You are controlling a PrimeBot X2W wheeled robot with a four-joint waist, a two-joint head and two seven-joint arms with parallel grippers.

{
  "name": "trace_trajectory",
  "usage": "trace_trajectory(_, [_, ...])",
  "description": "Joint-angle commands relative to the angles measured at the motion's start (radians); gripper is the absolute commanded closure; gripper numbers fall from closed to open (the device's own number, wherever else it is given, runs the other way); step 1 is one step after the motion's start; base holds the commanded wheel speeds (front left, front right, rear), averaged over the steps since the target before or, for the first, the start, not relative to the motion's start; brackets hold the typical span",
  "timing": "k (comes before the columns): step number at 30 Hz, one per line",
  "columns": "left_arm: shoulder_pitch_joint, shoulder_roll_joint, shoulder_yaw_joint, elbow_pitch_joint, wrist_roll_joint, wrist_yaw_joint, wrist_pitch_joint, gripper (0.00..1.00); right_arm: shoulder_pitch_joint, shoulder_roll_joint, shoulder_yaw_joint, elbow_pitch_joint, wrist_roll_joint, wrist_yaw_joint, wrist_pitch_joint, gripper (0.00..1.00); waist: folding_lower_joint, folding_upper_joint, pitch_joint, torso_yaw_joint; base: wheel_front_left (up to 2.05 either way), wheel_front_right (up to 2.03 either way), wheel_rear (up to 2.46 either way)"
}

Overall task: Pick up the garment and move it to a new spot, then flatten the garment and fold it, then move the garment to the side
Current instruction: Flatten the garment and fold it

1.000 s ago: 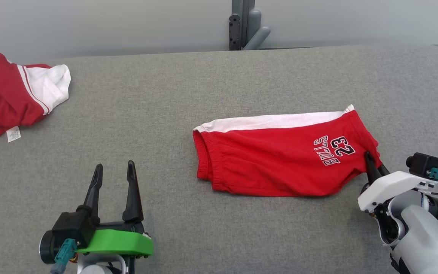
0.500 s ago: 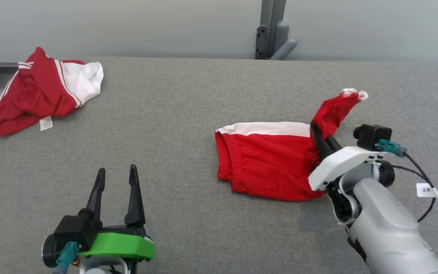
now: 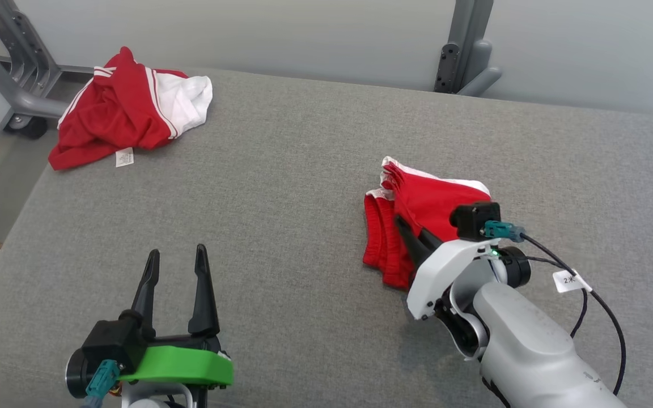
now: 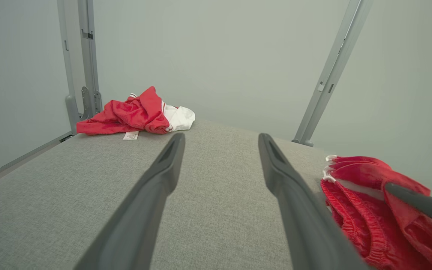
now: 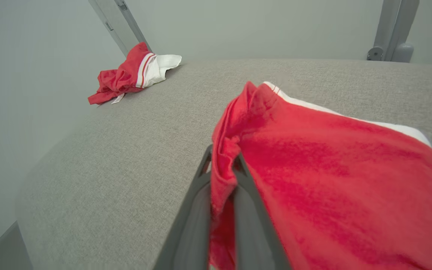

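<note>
1. Seemingly, the folding step is in hand: a pair of red shorts point(image 3: 437, 201) with a white side band is found on the right half of the grey table point(image 3: 281, 170), doubled over on itself in a loose bunch.
2. One red edge of the shorts is pinched between the nearly shut fingers of the right pincer point(image 3: 410, 228). The held part is raised off the table and draped towards the elastic waist end, which rests on the table.
3. The left pincer point(image 3: 177, 252) is held wide, with nothing between its fingers, above the near left part of the table and well apart from the shorts.
4. Next, it is judged, the held edge must be lowered onto the waist end with the two edges lined up, and only then let go. A slack, crooked fold is to be expected otherwise.
5. Smoothing may be called for afterwards, since the layers are seen rumpled.
6. A heap of red and white clothing point(image 3: 117, 113) is seen at the far left corner of the table, well apart from the shorts, so that spot is taken when the shorts are moved aside.
7. Little is judged to stand in the way. Grey frame posts point(image 3: 468, 51) are set behind the far edge, and a tagged cable point(image 3: 570, 280) is hung from the right wrist near the cloth, where snagging could be risked.
</note>
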State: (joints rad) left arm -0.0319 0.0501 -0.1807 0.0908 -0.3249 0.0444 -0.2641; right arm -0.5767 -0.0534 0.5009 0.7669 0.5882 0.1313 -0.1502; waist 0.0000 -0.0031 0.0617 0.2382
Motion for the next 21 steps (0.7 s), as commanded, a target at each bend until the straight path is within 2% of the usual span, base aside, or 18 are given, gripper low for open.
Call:
trace_trajectory(1, [0.003, 0.001, -0.001, -0.004, -0.008, 0.004, 0.0, 0.0, 0.017, -0.001, 0.016, 0.012, -0.008, -0.001, 0.008, 1.0, 0.0, 0.0031, 0.006, 0.012, 0.0, 0.0, 0.0])
trace_trajectory(12, [0.006, 0.001, 0.006, -0.012, -0.015, 0.013, 0.0, 0.0, 0.032, 0.002, 0.081, 0.054, -0.052, -0.001, 0.015, 1.0, 0.0, 0.0031, 0.017, -0.005, 0.0, 0.0, 0.0])
trace_trajectory(13, [0.004, 0.001, 0.005, -0.012, -0.016, 0.013, 0.0, 0.0, 0.03, 0.002, 0.084, 0.052, -0.054, -0.001, 0.011, 0.85, 0.0, 0.0031, 0.019, -0.008, 0.0, 0.0, 0.0])
trace_trajectory(15, [-0.001, 0.001, 0.002, -0.011, -0.018, 0.014, 0.0, 0.0, 0.031, 0.002, 0.095, 0.041, -0.051, -0.001, 0.003, 0.51, 0.0, 0.0031, 0.021, -0.013, 0.0, 0.0, 0.0])
trace_trajectory(16, [-0.004, 0.001, 0.001, -0.011, -0.018, 0.014, 0.0, 0.0, 0.032, 0.002, 0.1, 0.034, -0.049, -0.001, -0.005, 0.0, 0.0, 0.0031, 0.023, -0.015, 0.0, 0.0, 0.0])
trace_trajectory(21, [-0.013, 0.001, 0.0, -0.008, -0.02, 0.014, 0.0, 0.0, 0.045, 0.002, 0.125, 0.009, -0.045, -0.001, -0.021, 0.0, 0.0, 0.0031, 0.026, -0.022, 0.0, 0.0, 0.0])
